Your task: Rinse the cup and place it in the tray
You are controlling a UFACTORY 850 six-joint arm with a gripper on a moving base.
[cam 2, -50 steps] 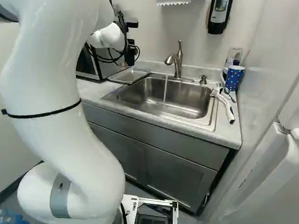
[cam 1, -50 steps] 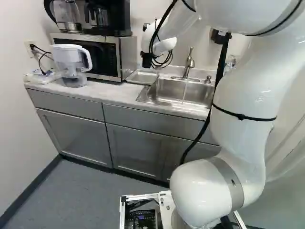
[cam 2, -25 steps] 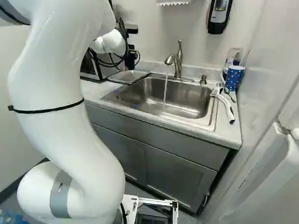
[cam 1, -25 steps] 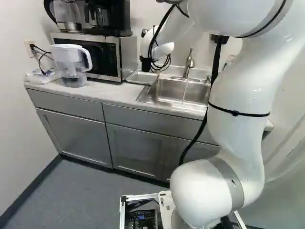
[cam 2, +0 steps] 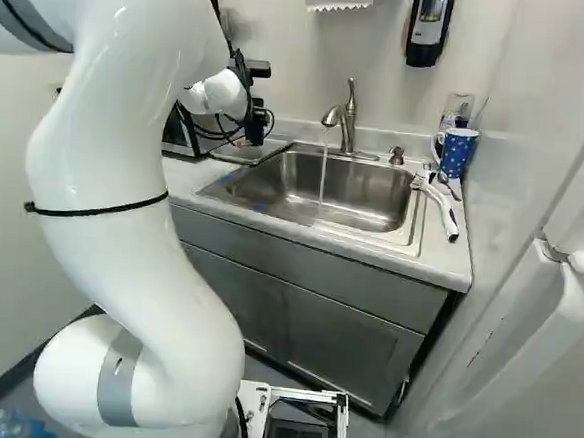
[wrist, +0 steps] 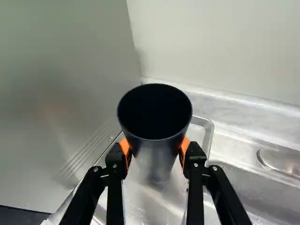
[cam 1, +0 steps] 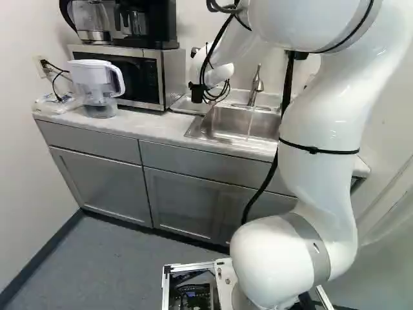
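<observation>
Black two-finger gripper [wrist: 155, 147] clamps dark tapered cup [wrist: 154, 112] from both sides, mouth up over shallow metal tray [wrist: 210, 133], likely so it lands base-down.

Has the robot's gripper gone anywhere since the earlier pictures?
Yes, the gripper holding the dark cup has come down toward the tray beside the sink; against that unmoved tray, it sits lower in the left base view than before.

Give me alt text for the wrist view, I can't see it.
The claw grips a dark cup over a metal tray, the cup's open mouth facing the camera. The tray lies between the microwave and the sink.
</observation>
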